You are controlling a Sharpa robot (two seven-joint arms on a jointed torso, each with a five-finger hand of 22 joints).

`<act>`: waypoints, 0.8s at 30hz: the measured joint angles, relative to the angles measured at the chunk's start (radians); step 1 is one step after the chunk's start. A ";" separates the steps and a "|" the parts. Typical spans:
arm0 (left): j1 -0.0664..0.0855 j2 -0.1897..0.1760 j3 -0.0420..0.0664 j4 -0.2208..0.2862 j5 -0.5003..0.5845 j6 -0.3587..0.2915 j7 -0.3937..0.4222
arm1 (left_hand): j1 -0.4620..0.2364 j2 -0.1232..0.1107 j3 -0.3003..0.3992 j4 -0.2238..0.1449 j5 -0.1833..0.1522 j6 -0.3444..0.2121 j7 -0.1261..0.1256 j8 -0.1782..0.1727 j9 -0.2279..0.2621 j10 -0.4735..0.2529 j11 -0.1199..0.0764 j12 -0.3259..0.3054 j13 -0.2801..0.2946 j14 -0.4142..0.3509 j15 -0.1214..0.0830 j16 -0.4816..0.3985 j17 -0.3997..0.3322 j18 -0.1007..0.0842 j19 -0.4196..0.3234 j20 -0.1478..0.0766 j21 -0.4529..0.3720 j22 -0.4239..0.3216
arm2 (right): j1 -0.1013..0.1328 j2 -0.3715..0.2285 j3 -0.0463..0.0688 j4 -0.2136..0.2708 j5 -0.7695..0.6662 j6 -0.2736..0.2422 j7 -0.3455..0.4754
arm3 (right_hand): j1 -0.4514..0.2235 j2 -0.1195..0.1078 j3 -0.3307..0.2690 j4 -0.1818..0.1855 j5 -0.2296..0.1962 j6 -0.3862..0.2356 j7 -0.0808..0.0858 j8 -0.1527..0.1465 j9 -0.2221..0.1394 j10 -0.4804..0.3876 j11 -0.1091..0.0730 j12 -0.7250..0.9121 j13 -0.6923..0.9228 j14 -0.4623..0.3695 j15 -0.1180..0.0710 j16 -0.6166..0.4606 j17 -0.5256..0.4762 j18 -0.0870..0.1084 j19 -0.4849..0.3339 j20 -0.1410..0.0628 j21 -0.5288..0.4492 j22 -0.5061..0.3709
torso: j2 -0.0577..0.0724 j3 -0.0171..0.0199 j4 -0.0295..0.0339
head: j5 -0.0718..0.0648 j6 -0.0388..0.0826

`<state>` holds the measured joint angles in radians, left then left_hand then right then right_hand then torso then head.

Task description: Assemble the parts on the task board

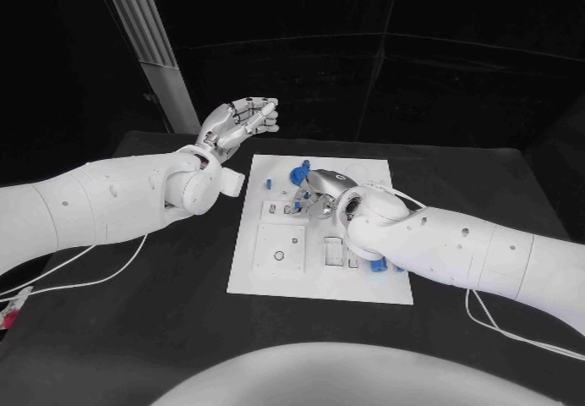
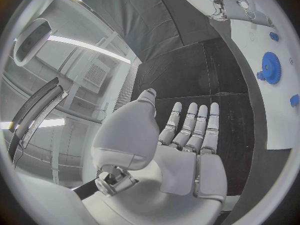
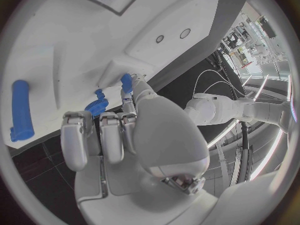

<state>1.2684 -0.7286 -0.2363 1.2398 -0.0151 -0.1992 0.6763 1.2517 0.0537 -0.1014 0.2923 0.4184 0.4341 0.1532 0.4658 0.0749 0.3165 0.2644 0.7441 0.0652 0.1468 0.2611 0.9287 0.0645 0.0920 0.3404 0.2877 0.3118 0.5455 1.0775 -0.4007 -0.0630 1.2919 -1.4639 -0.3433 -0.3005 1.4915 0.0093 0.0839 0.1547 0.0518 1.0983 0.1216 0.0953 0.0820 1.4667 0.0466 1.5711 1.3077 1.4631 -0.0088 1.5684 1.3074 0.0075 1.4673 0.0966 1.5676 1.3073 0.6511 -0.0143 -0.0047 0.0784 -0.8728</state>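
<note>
We're pinching a small blue plastic peg (image 3: 126,82) w/ right robot hand (image 1: 319,191) over the flat white task board (image 1: 319,281) on the black counter (image 1: 146,321). Looks light, stiff, prob slippery; grip mid-shaft. Left robot hand (image 1: 239,121) is hovering open, fingers apart.

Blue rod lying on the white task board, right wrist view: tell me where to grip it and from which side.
Grip the blue rod at mid-shaft, coming from above with fingers across its width. It appears to lie flat on the white task board, both long sides free.
</note>
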 measured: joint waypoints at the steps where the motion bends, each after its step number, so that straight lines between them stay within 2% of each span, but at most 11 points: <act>1: 0.000 0.000 0.000 0.000 0.000 0.000 0.000 | 0.000 0.000 0.000 0.000 0.000 0.000 0.000 0.000 0.000 0.000 0.000 0.000 0.000 0.000 0.000 0.000 0.000 0.000 0.000 0.000 0.000 0.000 | 0.000 0.000 0.000 -0.001 0.000 0.000 0.000 | 0.000 0.000 0.000 0.000 0.000 0.000 0.000 0.000 0.000 0.000 0.000 0.000 0.000 0.000 0.000 0.000 0.000 0.000 0.000 0.000 0.000 0.000 | 0.000 0.0000 0.0000 | 0.000 0.000; 7: 0.000 -0.003 0.000 0.000 0.000 0.000 0.000 | 0.000 0.000 0.000 0.000 0.000 0.000 0.000 0.000 0.000 0.000 0.000 0.000 0.000 0.000 0.000 0.000 0.000 0.000 0.000 0.000 0.000 0.000 | -0.001 0.001 0.000 -0.007 0.000 0.007 0.001 | -0.001 -0.001 -0.003 -0.003 0.000 -0.011 0.008 -0.014 -0.002 0.000 0.007 0.000 0.000 0.004 0.004 0.000 0.000 0.000 -0.004 0.004 0.000 0.000 | -0.001 0.0002 0.0000 | 0.000 0.000; 14: 0.000 -0.005 0.000 0.000 0.000 0.000 0.000 | 0.004 0.004 0.000 0.000 0.004 0.000 0.000 0.004 0.000 0.000 0.000 0.000 0.000 0.000 0.000 0.000 0.000 0.000 0.000 0.000 0.000 0.000 | -0.002 0.001 0.001 -0.007 0.000 0.011 0.002 | -0.014 -0.013 -0.013 -0.002 0.000 -0.032 0.014 -0.025 -0.009 0.000 0.008 0.000 0.000 0.004 0.004 0.000 0.000 0.000 0.000 0.007 0.000 0.000 | -0.001 0.0002 0.0001 | -0.004 0.000; 19: 0.001 -0.005 0.000 0.000 0.000 0.000 0.000 | 0.004 0.004 0.000 0.000 0.004 0.000 0.000 0.004 0.000 0.000 0.000 0.000 0.000 0.000 0.000 0.000 0.000 0.000 0.000 0.000 0.000 0.000 | -0.003 -0.002 0.000 -0.007 0.000 0.012 0.002 | -0.022 -0.021 -0.019 0.000 0.000 -0.060 0.024 -0.030 -0.013 -0.002 0.020 0.000 0.000 0.004 0.011 0.000 0.000 0.000 0.000 0.014 0.000 0.000 | -0.001 0.0002 0.0004 | -0.012 0.000; 24: 0.001 -0.004 0.000 -0.001 0.000 0.000 0.000 | 0.004 0.004 0.000 0.000 0.004 0.000 0.000 0.004 0.000 0.000 0.000 0.000 0.000 0.000 0.000 0.000 0.000 0.000 -0.003 0.003 0.000 0.000 | -0.003 -0.003 0.000 -0.007 0.000 0.012 0.001 | -0.030 -0.029 -0.025 -0.003 0.000 -0.080 0.032 -0.030 -0.015 -0.001 0.027 0.000 0.000 0.004 0.018 0.000 0.000 0.000 -0.004 0.018 0.000 0.000 | -0.001 0.0003 0.0004 | -0.011 0.000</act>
<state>1.2691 -0.7331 -0.2363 1.2390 -0.0151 -0.1995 0.6763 1.2556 0.0575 -0.1014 0.2923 0.4226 0.4341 0.1532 0.4701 0.0749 0.3165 0.2644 0.7441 0.0652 0.1468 0.2611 0.9287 0.0644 0.0920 0.3373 0.2908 0.3118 0.5452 1.0741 -0.4036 -0.0631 1.2844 -1.4641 -0.3310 -0.2994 1.4619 -0.0195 0.0592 0.1519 0.0522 1.0178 0.1539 0.0658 0.0674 1.4655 0.0740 1.5711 1.3078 1.4669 0.0091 1.5684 1.3074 0.0074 1.4637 0.1147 1.5676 1.3073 0.6504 -0.0140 -0.0043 0.0679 -0.8729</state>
